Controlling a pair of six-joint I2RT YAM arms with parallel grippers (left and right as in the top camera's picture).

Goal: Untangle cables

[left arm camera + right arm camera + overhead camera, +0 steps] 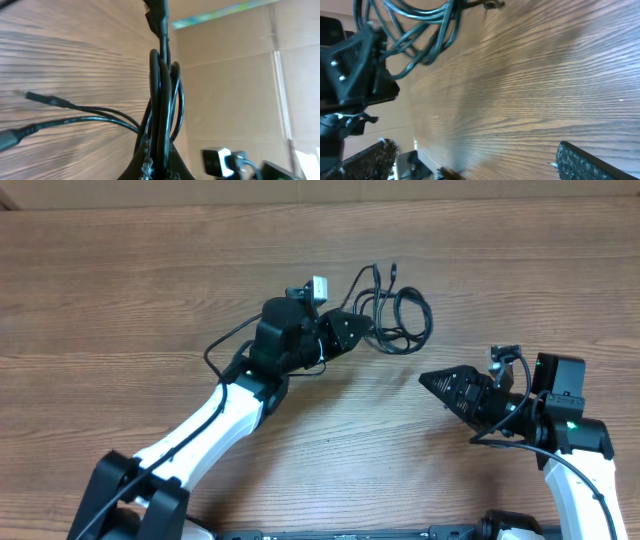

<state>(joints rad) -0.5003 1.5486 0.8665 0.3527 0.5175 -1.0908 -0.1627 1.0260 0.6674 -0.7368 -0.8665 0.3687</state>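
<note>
The cables [400, 320] are thin black cords in a loose coiled bundle at the middle back of the wooden table, with two plug ends [383, 272] pointing away. My left gripper [366, 332] is shut on the bundle's left side. In the left wrist view several strands [162, 100] run up from between the jaws [162, 167], and two plug ends [45, 100] trail left. My right gripper [432, 380] stands open and holds nothing, to the right of the bundle and nearer than it. Its fingers [590, 162] are wide apart, with the cables [420, 30] far ahead.
The wooden table [150, 300] spreads wide on all sides. A cardboard wall [235, 90] rises behind it. The left arm's own thick wire [225, 345] loops beside its wrist. The left gripper body [355, 65] shows in the right wrist view.
</note>
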